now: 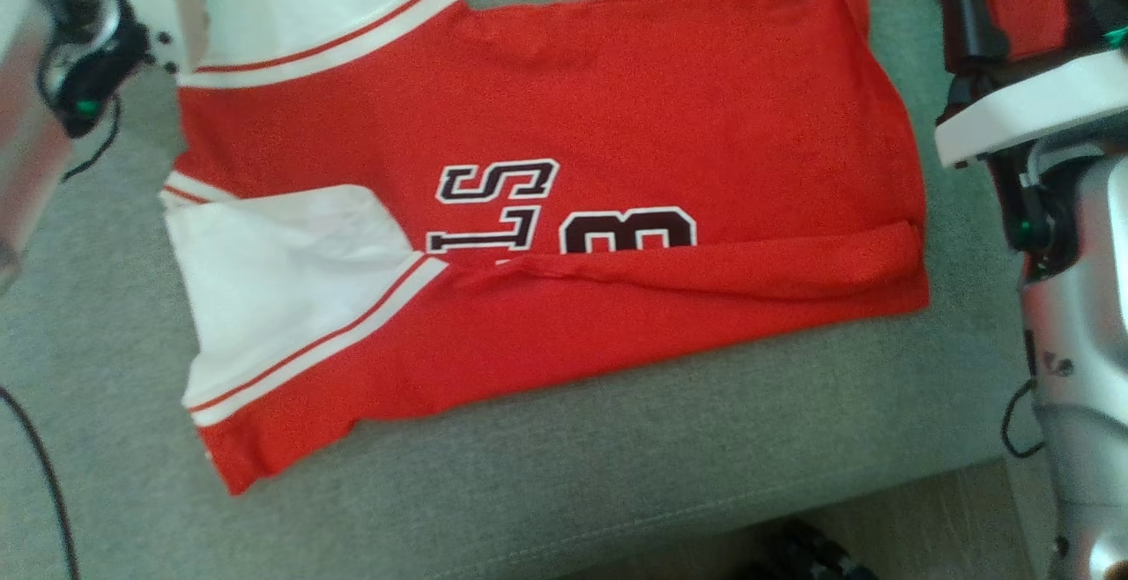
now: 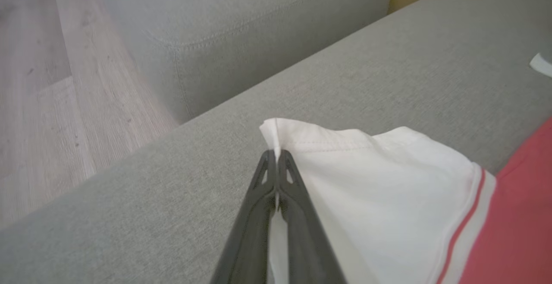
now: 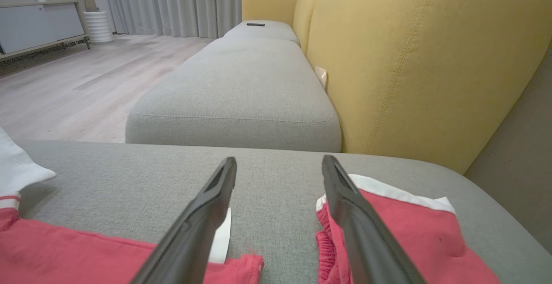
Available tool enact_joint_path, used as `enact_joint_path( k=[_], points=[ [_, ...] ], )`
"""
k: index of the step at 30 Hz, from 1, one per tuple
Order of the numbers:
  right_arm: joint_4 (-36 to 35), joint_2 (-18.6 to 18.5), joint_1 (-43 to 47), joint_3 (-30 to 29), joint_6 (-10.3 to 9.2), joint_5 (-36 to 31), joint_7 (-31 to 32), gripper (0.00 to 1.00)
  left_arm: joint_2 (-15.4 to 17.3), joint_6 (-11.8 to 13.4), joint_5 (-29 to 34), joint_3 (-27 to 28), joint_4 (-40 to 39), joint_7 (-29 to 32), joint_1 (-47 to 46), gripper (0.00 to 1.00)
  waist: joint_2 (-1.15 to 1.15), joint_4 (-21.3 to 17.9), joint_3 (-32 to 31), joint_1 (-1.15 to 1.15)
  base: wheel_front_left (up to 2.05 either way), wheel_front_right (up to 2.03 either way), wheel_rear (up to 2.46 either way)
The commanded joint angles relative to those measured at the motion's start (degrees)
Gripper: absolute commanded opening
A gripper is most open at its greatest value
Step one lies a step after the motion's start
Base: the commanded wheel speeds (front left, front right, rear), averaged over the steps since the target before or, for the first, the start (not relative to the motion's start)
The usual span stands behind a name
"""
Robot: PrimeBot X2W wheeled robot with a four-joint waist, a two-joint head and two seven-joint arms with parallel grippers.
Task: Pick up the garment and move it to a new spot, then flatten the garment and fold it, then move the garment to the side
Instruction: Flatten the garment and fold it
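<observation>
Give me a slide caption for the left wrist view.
Left gripper shut on the jersey's white sleeve over the grey sofa.

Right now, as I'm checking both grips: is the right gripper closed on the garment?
No, the right gripper stands wide open, with grey cushion showing between its fingers.

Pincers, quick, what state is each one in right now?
Left pincer: closed on the white sleeve of the garment.
Right pincer: open, gripping nothing.
</observation>
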Motion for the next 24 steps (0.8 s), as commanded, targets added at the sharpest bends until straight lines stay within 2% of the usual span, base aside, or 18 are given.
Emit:
enact_joint_path(
  k=[1,5,8,12,24],
  points=[
    [-1.0,-1.4,-1.6,0.6,-0.05,0.7,0.9,1.0,0.8,0.1,0.7,1.6,-0.4,-3.2,-2.0,0.0,0.0,2.5,-2.2,0.0,0.0,0.0,0.0],
    [0.9,-2.7,-1.7,1.4,-0.05,2.2,2.6,1.0,-0.6,0.1,0.9,0.6,-0.9,-6.8,-1.2,0.0,0.0,4.6,-3.9,0.0,0.0,0.0,0.0],
    [4.3,-3.2,-1.6,0.7,-0.05,6.3,5.6,1.0,-1.6,0.1,2.2,-1.1,-1.9,-9.2,-0.3,0.0,0.0,6.7,-5.1,0.0,0.0,0.0,0.0],
    [9.6,-6.0,-1.9,2.1,-0.05,8.5,9.4,1.0,-2.6,0.1,3.2,-2.7,-4.2,-11.2,1.3,0.0,0.0,9.0,-5.9,0.0,0.0,0.0,0.0],
    [23.2,-12.2,-6.5,8.2,-0.05,9.8,15.9,1.0,-3.1,0.1,5.0,-4.5,-10.2,-11.4,2.7,0.0,0.0,12.5,-5.1,0.0,0.0,0.0,0.0]
  ],
)
